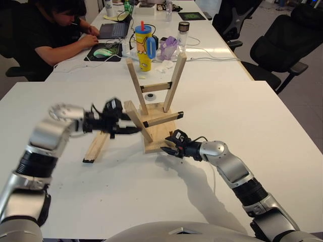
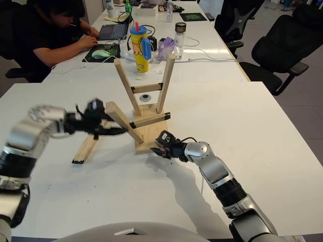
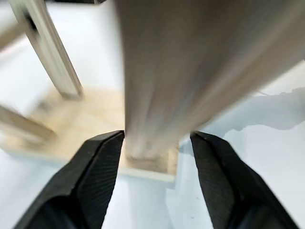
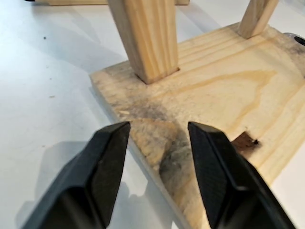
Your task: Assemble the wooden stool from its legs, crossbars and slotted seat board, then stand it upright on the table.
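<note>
Since the stool is being built upside down, its board (image 1: 160,135) lies flat on the table (image 1: 252,131). Two legs (image 1: 136,85) stand up from it, joined by a crossbar (image 1: 155,86). A third leg (image 1: 137,120) leans steeply over the board's near-left corner with its foot at a slot there, and the left gripper (image 1: 127,125) is closed on its sides. A second crossbar (image 1: 164,119) appears to run from that leg to the right, ending free in the air. The right gripper (image 4: 157,131) hovers at the board's near edge, jaws wide and holding nothing; whether it presses the wood I cannot tell. A spare leg (image 1: 96,147) lies on the table to the left.

The lean looks like the main hazard. Levering the third leg upright could jam it in the slot or pry the board off the table. With nothing clamping the board, it might slide or tip and bring the standing legs down. The second crossbar could also slip loose as the leg swings.
</note>
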